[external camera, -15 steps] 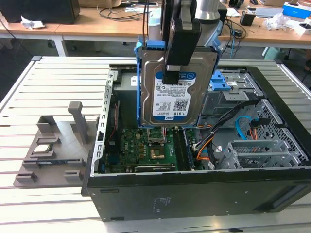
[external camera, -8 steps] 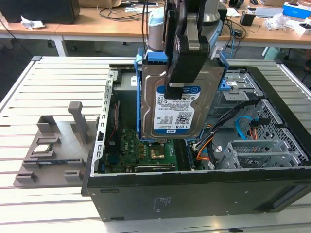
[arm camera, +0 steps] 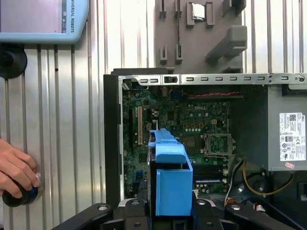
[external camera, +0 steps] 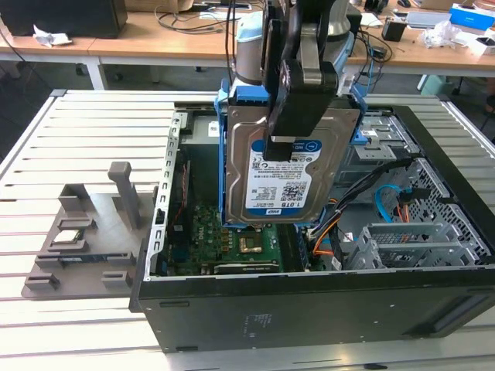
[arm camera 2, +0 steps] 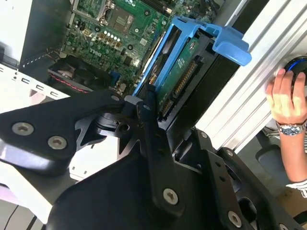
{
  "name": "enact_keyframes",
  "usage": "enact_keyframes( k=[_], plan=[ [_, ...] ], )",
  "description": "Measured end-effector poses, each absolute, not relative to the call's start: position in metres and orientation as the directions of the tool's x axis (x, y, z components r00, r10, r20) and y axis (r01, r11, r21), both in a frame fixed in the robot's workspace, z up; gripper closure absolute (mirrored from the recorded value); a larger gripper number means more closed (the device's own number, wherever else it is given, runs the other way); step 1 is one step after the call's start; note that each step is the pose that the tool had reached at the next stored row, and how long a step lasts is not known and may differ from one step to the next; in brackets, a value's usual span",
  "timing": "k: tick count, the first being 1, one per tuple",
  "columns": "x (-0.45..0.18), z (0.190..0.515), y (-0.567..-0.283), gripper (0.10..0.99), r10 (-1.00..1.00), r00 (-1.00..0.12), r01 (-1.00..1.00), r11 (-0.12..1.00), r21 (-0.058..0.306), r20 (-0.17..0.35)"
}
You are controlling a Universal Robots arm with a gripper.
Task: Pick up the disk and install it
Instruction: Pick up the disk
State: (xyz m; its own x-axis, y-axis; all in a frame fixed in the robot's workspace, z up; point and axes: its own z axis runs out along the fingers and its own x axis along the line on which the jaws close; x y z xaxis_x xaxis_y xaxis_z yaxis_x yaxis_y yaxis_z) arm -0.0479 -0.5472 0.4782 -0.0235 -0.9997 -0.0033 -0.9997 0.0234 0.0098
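Note:
The disk [external camera: 282, 182], a silver drive with a white-and-blue label in a bright blue carrier, hangs upright above the open computer case [external camera: 309, 309]. My gripper [external camera: 279, 151] comes down from above and is shut on it; one black finger lies over the top of the label. In the second wrist view the disk [arm camera 2: 178, 72] shows edge-on between my fingers [arm camera 2: 147, 103], over the green motherboard [arm camera 2: 120, 33]. The blue carrier [arm camera: 171, 178] in the first wrist view stands over the case interior, near the processor socket [arm camera: 217, 143].
A grey parts fixture [external camera: 85, 232] holding a small square chip [external camera: 68, 236] lies on the slatted table at the exterior view's left. Metal drive bays [external camera: 421, 239] and cables fill the case's right side. A person's hand [arm camera: 17, 172] rests on a knob beside the case.

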Motion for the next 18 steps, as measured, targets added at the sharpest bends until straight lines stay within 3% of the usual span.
enact_keyframes(
  k=[18],
  plan=[
    [0.009,0.478,-0.547,0.725,-1.000,-0.023,-1.000,0.023,0.010,-0.003]
  ],
)
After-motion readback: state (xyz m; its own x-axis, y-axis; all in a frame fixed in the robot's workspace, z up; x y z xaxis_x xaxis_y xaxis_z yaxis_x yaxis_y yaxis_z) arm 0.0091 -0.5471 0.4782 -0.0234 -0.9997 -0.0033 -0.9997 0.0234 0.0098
